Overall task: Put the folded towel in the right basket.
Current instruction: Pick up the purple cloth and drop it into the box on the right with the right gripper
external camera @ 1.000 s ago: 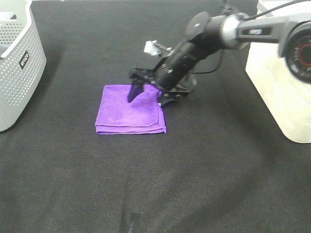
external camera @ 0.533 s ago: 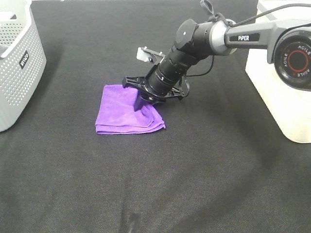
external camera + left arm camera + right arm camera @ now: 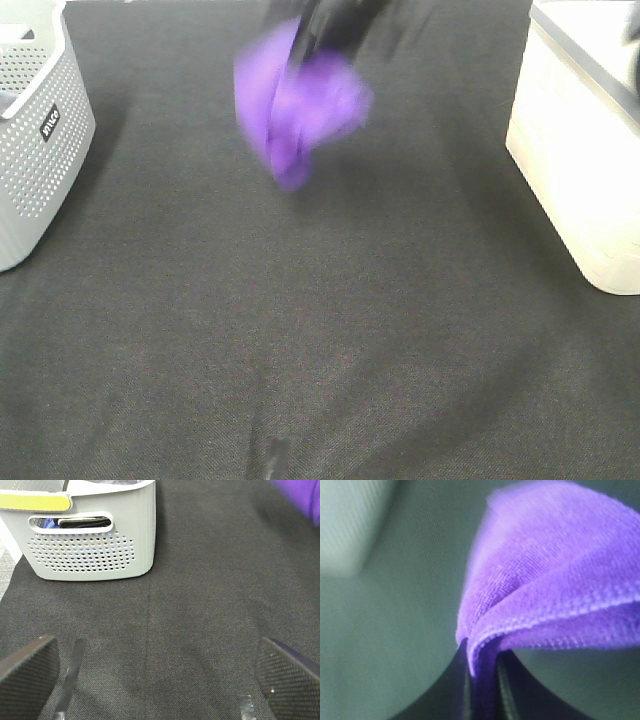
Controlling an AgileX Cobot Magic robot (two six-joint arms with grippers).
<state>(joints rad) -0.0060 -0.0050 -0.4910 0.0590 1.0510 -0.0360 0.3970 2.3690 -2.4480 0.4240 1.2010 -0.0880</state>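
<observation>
We see right gripper (image 3: 482, 687) pinched on blurred purple cloth towel (image 3: 300, 100), aloft; left gripper (image 3: 157, 677) gapes wide, empty.

Towel (image 3: 300, 105) is off the desk (image 3: 330, 330) now; a second ago it lies folded flat, one corner under the open right hand. It hangs bunched and motion-blurred, well up toward the far edge of the high view. Right hand (image 3: 482, 685) is up with it, clamped on a fold. The arm, earlier stretched across the middle, shows only as a dark smear at the top edge.
</observation>
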